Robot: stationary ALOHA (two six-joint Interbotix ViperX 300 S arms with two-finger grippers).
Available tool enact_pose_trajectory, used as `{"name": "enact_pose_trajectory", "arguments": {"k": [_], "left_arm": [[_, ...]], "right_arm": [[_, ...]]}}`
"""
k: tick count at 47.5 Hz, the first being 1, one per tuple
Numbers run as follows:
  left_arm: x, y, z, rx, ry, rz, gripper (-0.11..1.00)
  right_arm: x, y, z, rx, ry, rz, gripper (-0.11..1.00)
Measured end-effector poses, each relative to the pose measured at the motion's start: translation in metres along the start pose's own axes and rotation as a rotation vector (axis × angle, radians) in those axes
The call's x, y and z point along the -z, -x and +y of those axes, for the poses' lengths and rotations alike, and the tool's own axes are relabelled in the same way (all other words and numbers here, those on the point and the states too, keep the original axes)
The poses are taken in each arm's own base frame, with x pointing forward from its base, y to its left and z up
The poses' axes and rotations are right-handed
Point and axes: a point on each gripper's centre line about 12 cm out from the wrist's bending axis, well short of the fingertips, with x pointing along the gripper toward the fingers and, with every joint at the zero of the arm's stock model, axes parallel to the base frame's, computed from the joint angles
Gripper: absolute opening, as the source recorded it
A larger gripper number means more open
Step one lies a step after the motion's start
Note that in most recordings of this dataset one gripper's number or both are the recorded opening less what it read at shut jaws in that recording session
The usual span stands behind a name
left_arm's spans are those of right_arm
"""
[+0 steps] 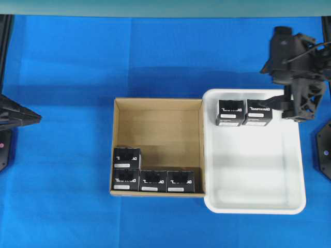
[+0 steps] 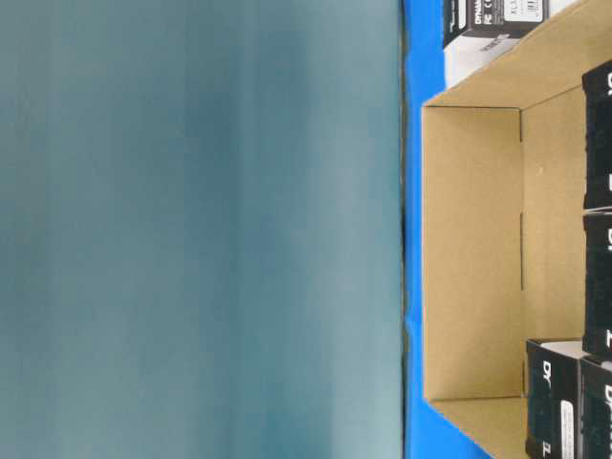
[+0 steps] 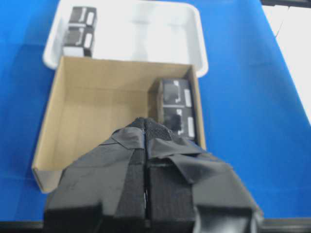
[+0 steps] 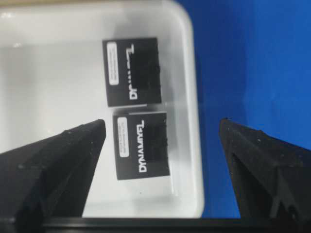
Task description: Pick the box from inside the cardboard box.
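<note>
Brown cardboard box [image 1: 158,126]: sat mid-table on the blue table [image 1: 67,67], open top, pretty shallow.
Inside the cardboard box: four black boxes, all crowded along the near wall in the overhead view. Three made a row: box at the near-left corner [image 1: 125,180], middle box [image 1: 152,181], third box [image 1: 180,181]. A fourth box [image 1: 126,157] sat just behind the corner one, touching it. Rest of the cardboard floor was bare.
White tray [image 1: 253,206]: right beside the cardboard box, walls touching or nearly so.
Inside the tray: two more black boxes side by side at the far edge, inner tray box [image 1: 229,112] and outer tray box [image 1: 258,112], white lettering facing up.
Right tool [image 4: 160,133]: fingers spread wide, holding nothing, hovering above the tray's far right corner with the outer tray box showing between them.
Left tool [image 3: 146,160]: taped fingers pressed together, nothing between them, pulled back at the left side of the table and pointed toward the cardboard box.
Clearest in the right wrist view: lettering on the tray boxes was actually readable-ish, plus the small white labels.
Clearest in the left wrist view: the pressed-together left fingers; overhead barely caught that arm.
Table-level view: turned sideways, mostly a blank teal wall, with just a slice of the cardboard box and some black boxes at the edge.
</note>
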Motion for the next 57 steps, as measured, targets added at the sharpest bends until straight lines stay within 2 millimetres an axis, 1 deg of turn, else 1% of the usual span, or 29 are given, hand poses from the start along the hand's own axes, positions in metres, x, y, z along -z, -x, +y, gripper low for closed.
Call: {"name": "enact_pose_trajectory", "arguments": {"k": [8, 17, 25, 42, 57], "left_arm": [[0.0, 0.0, 0.0, 0.0, 0.0, 0.002, -0.07], [0.0, 0.0, 0.0, 0.0, 0.0, 0.002, -0.07], [0.0, 0.0, 0.0, 0.0, 0.0, 0.002, -0.07], [0.0, 0.0, 0.0, 0.0, 0.0, 0.002, -0.07], [0.0, 0.0, 0.0, -0.001, -0.001, 0.001, -0.07]], "right_arm": [[0.004, 0.017, 0.003, 0.016, -0.039, -0.058, 0.93], [0.011, 0.027, 0.005, 0.025, -0.102, -0.096, 0.93], [0.013, 0.035, 0.007, 0.032, -0.106, -0.128, 0.93], [0.008, 0.038, 0.01, 0.036, -0.091, -0.176, 0.93], [0.009, 0.037, 0.01, 0.034, -0.091, -0.177, 0.93]]}}
